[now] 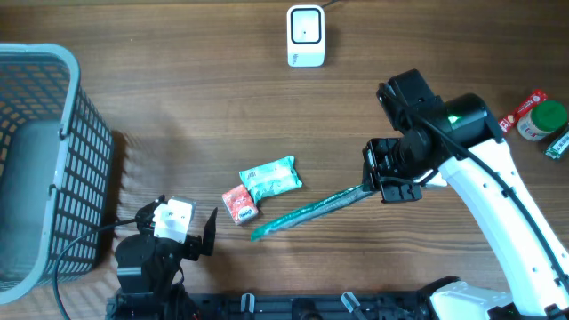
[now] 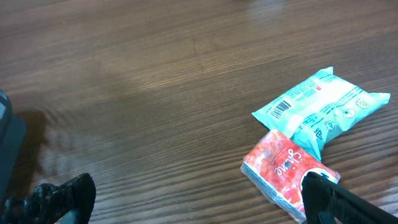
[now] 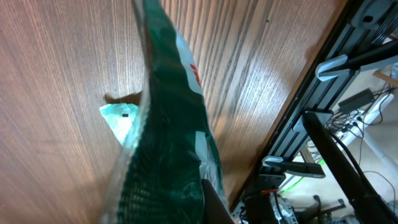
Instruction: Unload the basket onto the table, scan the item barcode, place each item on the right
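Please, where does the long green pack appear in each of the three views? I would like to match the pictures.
Overhead: the long green pack slants across the lower middle, with its upper right end in the right claw.
Left wrist: it is not in this view.
Right wrist: the long green pack fills the middle, from top to bottom.
Shared landmark: the wooden table, seen in all three views.
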Action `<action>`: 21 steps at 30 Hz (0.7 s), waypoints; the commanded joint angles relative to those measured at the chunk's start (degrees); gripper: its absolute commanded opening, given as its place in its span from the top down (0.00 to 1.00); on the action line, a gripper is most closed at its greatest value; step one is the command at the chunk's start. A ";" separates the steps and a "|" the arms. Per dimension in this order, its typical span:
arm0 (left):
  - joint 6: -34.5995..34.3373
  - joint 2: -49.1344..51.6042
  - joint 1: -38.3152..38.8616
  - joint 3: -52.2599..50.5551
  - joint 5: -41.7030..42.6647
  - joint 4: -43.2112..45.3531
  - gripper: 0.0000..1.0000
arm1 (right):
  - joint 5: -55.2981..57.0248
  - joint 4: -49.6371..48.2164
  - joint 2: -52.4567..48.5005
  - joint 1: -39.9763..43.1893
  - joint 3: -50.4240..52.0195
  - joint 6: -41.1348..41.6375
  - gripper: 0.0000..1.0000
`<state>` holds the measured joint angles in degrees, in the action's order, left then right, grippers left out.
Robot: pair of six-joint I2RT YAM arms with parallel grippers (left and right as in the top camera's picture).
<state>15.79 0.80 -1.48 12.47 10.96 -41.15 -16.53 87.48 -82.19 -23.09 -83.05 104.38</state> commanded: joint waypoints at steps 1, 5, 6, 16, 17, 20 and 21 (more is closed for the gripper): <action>0.48 -0.42 -0.26 -0.15 -0.11 0.13 0.00 | -1.31 1.03 -0.09 0.37 -0.09 6.82 0.96; 0.48 -0.42 -0.26 -0.15 -0.11 0.13 0.00 | -1.60 3.76 -0.09 4.90 -0.09 6.62 0.96; 0.48 -0.42 -0.26 -0.15 -0.09 0.11 0.00 | -1.53 4.66 -0.09 8.00 -0.09 6.25 0.96; 0.48 -0.42 -0.26 -0.15 -0.11 0.11 0.00 | -16.39 4.68 -17.53 22.27 -0.09 -10.47 0.96; 0.48 -0.42 -0.26 -0.15 -0.11 0.11 0.00 | -19.10 4.70 -19.78 24.13 -0.09 -15.56 0.96; 0.48 -0.42 -0.26 -0.15 -0.11 0.11 0.00 | -19.93 4.70 -21.84 27.80 -0.09 -20.63 0.96; 0.48 -0.42 -0.26 -0.15 -0.11 0.11 0.00 | -19.96 4.72 -21.84 28.92 -0.09 -22.62 0.96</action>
<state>15.79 0.80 -1.48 12.47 10.96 -41.15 -33.43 91.72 -103.28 4.01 -82.98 88.31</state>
